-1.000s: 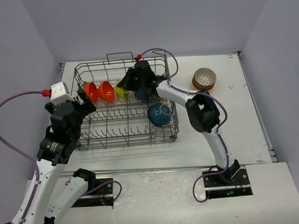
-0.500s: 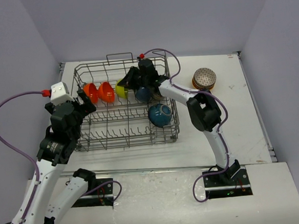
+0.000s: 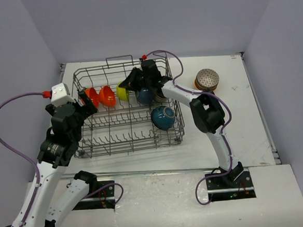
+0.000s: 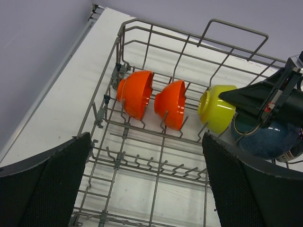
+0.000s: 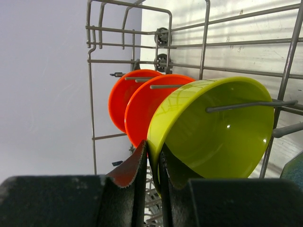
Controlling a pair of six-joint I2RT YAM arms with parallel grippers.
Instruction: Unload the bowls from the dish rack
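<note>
White table (image 3: 236, 133), lilac walls, nothing fancy. Progress imo: partly done. A stack of bowls (image 3: 207, 79) sits on the table right of the dish rack (image 3: 116, 127), patterned one on top, so some are out already.

Left inside, far row:
- an orange bowl (image 4: 137, 93)
- a 2nd orange bowl (image 4: 173, 103)
- the lime bowl (image 5: 218, 132)
- a dark blue bowl (image 4: 265, 139), half hidden behind the right gripper (image 5: 152, 156)
- a patterned bowl right of that one

A second blue bowl (image 3: 162, 117) sits in a nearer row by the rack's right wall. So 6 to go afaict.

The right gripper has its fingers pinched narrow on the lime bowl's rim, one inside, one outside. The left gripper (image 4: 149, 182) hangs over the rack's left end, fingers spread wide, holding nothing.

Can't count the stack. The right arm also covers pt of the far row, so more bowls may hide there.
</note>
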